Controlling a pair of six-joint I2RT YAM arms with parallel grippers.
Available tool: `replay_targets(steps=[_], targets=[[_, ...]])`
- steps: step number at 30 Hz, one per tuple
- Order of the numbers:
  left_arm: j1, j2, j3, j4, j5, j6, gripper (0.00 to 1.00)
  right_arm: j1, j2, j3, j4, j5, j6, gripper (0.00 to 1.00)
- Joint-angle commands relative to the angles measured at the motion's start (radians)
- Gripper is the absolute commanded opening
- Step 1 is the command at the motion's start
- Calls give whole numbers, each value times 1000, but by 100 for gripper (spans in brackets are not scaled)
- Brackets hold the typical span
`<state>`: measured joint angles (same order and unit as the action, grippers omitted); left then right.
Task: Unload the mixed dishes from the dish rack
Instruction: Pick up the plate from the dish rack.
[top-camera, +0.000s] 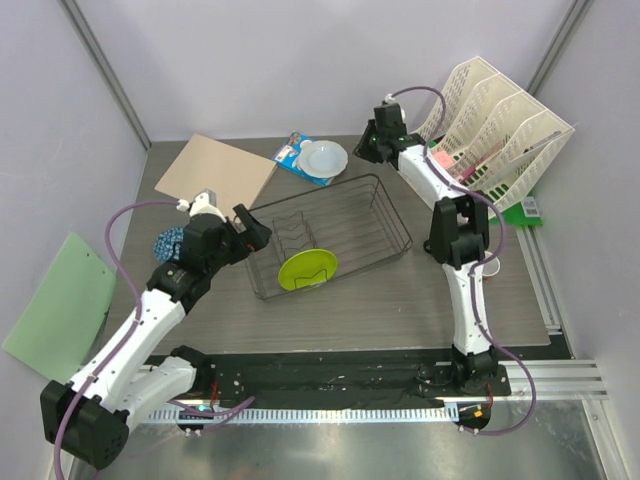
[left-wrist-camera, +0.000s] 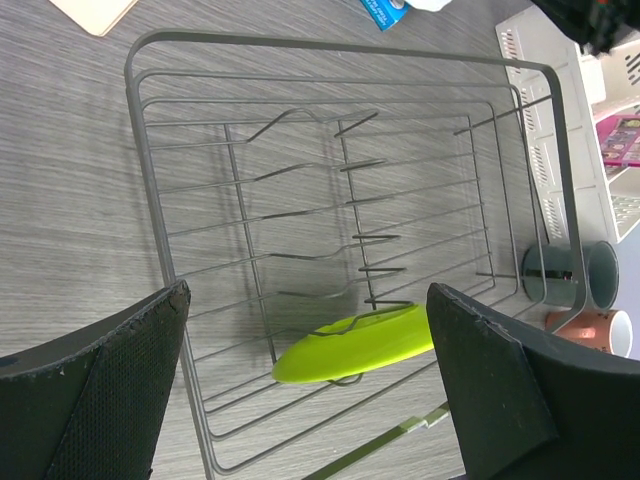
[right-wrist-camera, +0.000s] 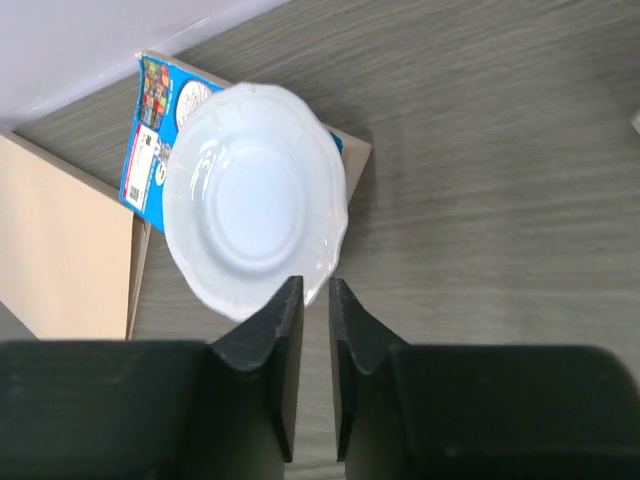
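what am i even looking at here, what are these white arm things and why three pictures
These are two robot arms bolted to a table, each ending in a two-finger claw. One picture looks down from above; the other two come from cameras on each wrist, so you see each claw's own black fingers.

They are emptying the wire dish rack. Only a lime-green plate is left in it. The left claw hangs open over the rack's left edge, holding nothing. The right claw is nearly closed, empty, beside a white plate lying on a blue packet. A grey mug and a pink cup sit outside the rack, and a white file organiser stands at the back.
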<state>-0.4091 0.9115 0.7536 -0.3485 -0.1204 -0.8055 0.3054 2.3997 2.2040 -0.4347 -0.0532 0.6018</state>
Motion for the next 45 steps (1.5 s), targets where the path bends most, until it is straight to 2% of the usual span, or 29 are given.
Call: replay_targets(steps=[1,3,9,11,15,17,21,23,24,26,33,38,45], targets=[[-10,32,29,26,22,46,100,3,-239,-192,141,46,45,25],[-49,79,79,7,8,86,100,11,-385,-365,270,49,70,28],[-190,168,220,-86,-70,363,100,38,-716,-730,492,3,98,31],[-259,144,208,-49,-79,499,100,41,-792,-815,536,-19,118,31],[-272,92,121,26,-25,666,100,64,-971,-1021,645,-73,182,31],[-270,78,96,60,-22,736,95,80,-1059,-1056,639,-57,181,31],[-270,61,30,149,105,836,73,101,-1157,-1151,630,-66,211,32],[-270,63,6,189,114,870,63,103,-1201,-1185,628,-73,234,31],[-270,79,-5,204,154,902,54,104,-1217,-1211,623,-77,239,31],[-270,101,0,207,177,922,48,107,-1257,-1230,610,-89,242,31],[-269,141,-13,269,205,950,50,113,-1373,-1311,539,-76,231,31],[-269,194,-8,260,197,965,53,112,-1399,-1352,528,-83,240,31],[-270,245,-28,269,232,960,53,112,-1406,-1389,531,-76,242,31]])
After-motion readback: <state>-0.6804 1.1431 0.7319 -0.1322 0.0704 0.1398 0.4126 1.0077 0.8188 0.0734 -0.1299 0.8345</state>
